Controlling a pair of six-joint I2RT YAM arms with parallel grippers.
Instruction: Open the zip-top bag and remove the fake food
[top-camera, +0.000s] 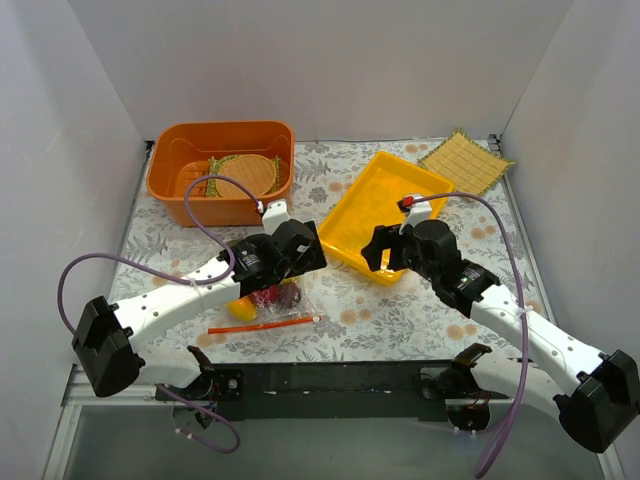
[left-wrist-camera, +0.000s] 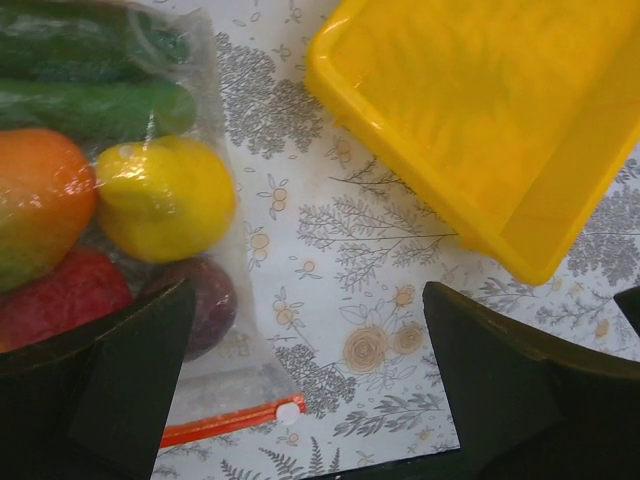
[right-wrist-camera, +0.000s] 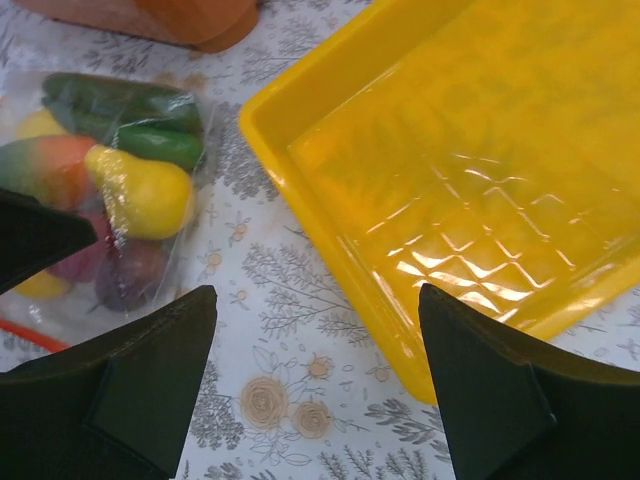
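I see the zip-top bag (left-wrist-camera: 232, 378) lying on the tablecloth (left-wrist-camera: 360, 260) just left of the yellow tray (left-wrist-camera: 480, 120). Its orange zip strip (left-wrist-camera: 225, 421) faces me, and the fake food (left-wrist-camera: 165, 198) is inside. My left gripper (left-wrist-camera: 315, 390) hangs between bag and tray, jaws wide, empty. My right gripper (right-wrist-camera: 310, 390) is over the tray's near-left rim, equally wide, empty.

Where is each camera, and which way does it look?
Top: high behind the robot, looking down at the table; left arm, right arm, left claw and right claw show.
Left wrist: on the left arm, looking down past its open claw at the zip-top bag of fake food.
Right wrist: on the right arm, looking down past its open claw at the yellow tray.
Both wrist views share bag and tray.
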